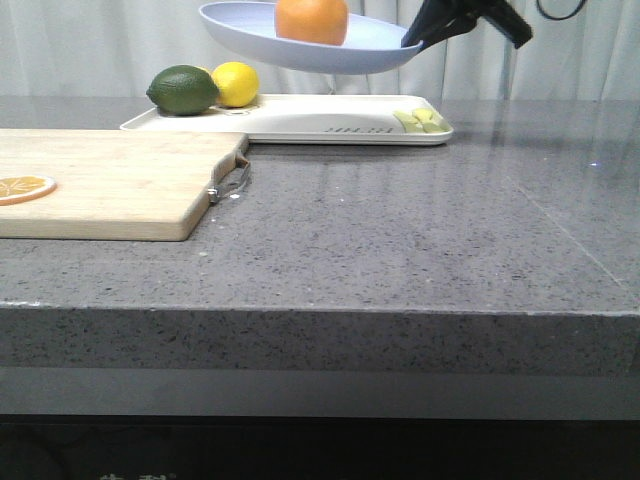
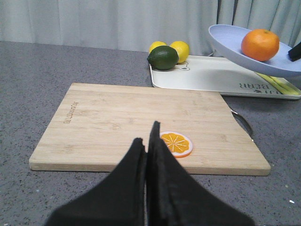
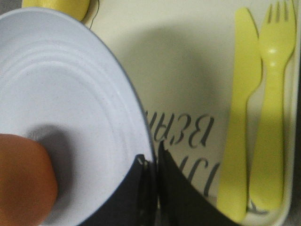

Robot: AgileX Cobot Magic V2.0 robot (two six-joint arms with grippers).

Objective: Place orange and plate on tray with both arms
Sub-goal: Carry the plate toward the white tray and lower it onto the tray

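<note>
1. The plate (image 1: 310, 45) is held in the air above the tray (image 1: 290, 125), tilted, pinched at its rim by the right gripper (image 3: 153, 165).
2. The orange (image 1: 312, 20) is carried on the plate, clear of the tray.
3. The tray is seen at the far side of the table (image 1: 400, 250); a lime (image 1: 183, 90) and a lemon (image 1: 236, 83) are parked at its left end, a yellow plastic knife (image 3: 242, 117) and fork (image 3: 273, 108) at its right end.
4. The left gripper (image 2: 146, 146) is seen with fingers pressed together, nothing held, well above the table.
5. An orange slice (image 2: 175, 143) is laid flat on the board, near the left fingertips.
</note>
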